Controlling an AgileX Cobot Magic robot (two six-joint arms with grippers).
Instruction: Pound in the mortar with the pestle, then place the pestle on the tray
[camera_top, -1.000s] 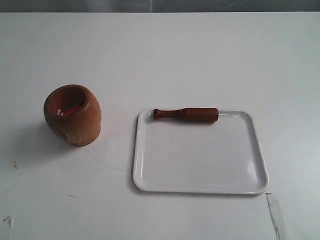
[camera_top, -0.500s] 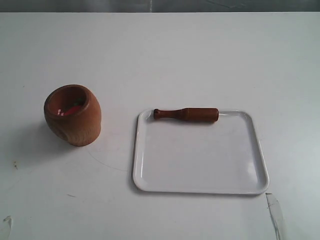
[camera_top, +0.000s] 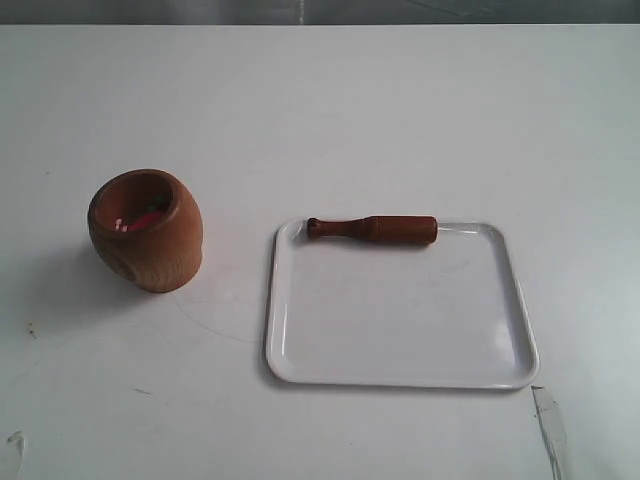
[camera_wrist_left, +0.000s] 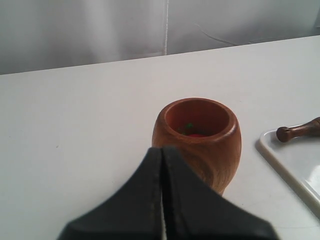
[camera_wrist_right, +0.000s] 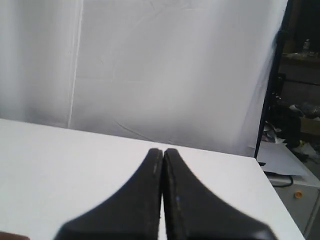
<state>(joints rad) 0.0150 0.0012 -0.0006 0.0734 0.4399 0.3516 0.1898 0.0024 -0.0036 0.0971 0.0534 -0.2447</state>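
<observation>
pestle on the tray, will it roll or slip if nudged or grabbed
The pestle lies on its side on the smooth tray and looks round, so a nudge would probably roll it, likely curving toward its thin end. It looks like solid wood, so probably stiff. Its sheen hints it may slip in a grip.

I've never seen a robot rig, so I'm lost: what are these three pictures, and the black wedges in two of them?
It is a robot with two arms, each ending in a gripper. One camera off the arms looks down at a white table: a wooden mortar with something red inside, and apart from it a white tray with the pestle lying along one edge. The other two pictures come from cameras on the wrists. The black wedges are the left gripper and right gripper, both shut, holding nothing.
</observation>
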